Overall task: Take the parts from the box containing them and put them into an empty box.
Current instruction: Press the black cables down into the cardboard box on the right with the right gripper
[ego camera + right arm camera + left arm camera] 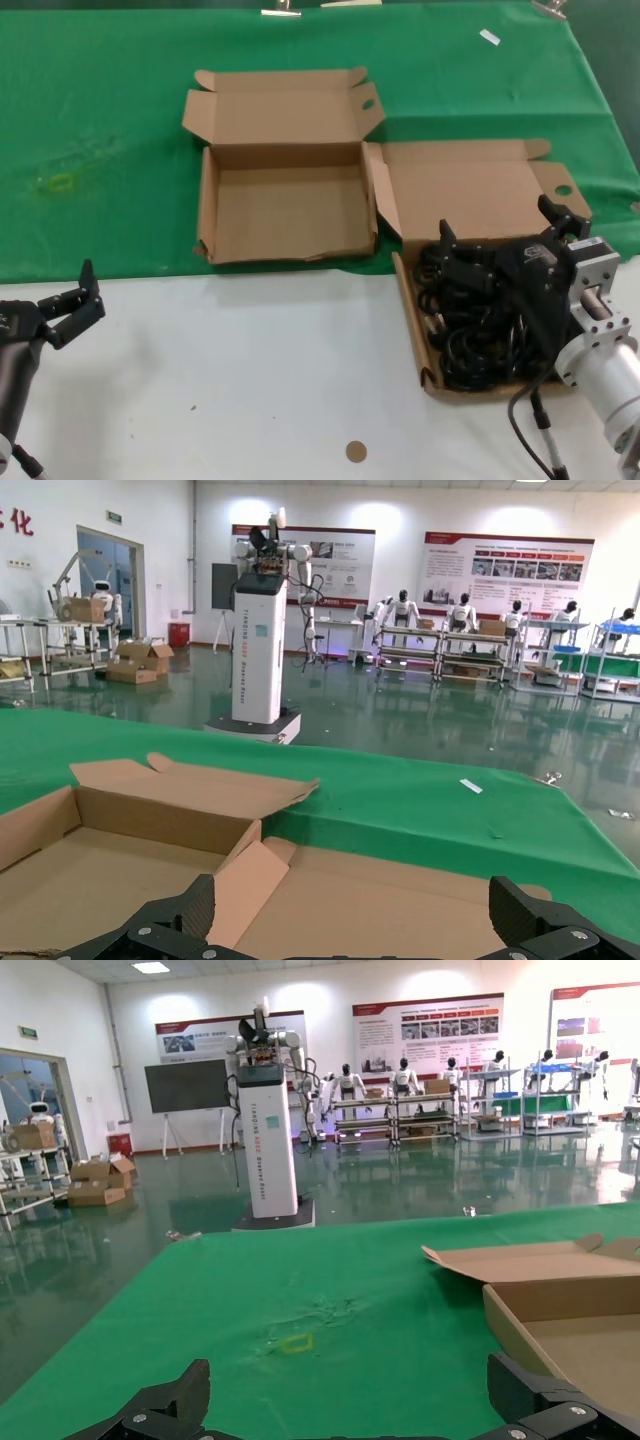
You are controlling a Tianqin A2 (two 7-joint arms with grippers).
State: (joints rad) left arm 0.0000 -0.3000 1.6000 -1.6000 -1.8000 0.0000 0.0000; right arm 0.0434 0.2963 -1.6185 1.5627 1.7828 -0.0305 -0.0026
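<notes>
The parts, a tangle of black power cords [478, 325], fill the box containing them [411, 322] at the right, its lid [470, 195] open behind. The empty box [285, 205], with a ragged front wall, lies open at the centre, just left of it. My right gripper [500, 222] is open and empty, hovering above the cords' far side. In the right wrist view the right gripper [355, 920] faces the lid [400, 890], with the empty box [90, 860] beside it. My left gripper [78, 303] is open and empty over the white table at the near left; the left wrist view shows the left gripper [350, 1405] apart from the empty box [570, 1310].
A green cloth [100, 120] covers the far half of the table; the near half is white [250, 370]. A yellowish ring mark [58, 182] is on the cloth at the left. A small brown disc [355, 451] lies on the white surface near the front.
</notes>
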